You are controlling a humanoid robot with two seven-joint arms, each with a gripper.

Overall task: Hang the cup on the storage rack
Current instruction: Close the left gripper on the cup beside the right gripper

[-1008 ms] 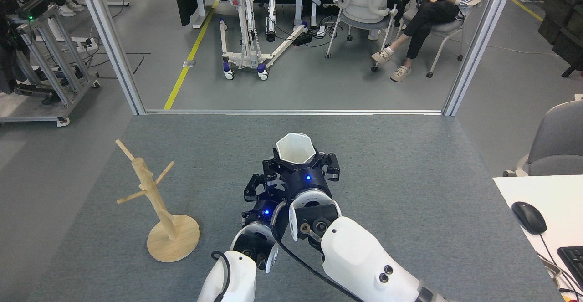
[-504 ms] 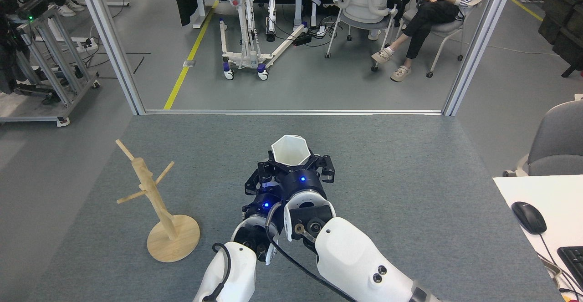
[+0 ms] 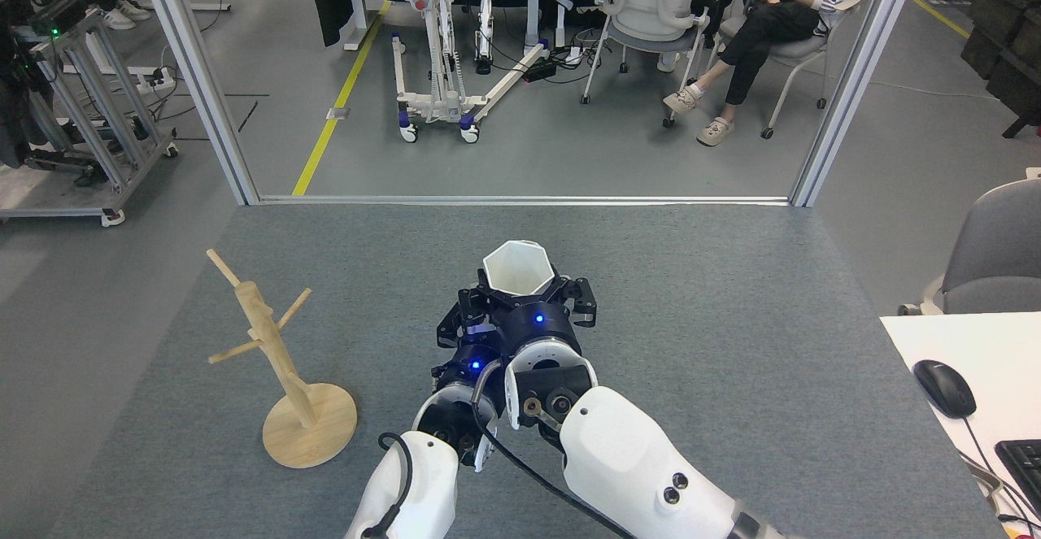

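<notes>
At the frame's centre is the cup point(image 3: 518, 267); the state of the left gripper point(image 3: 527, 299) cannot be told; the right gripper is open. The handle hole should be lined up with a peg of the storage rack point(image 3: 280, 360), lower left.

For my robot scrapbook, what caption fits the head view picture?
Both grippers meet at the white cup above the grey table, with the wooden storage rack waiting to the left.
</notes>
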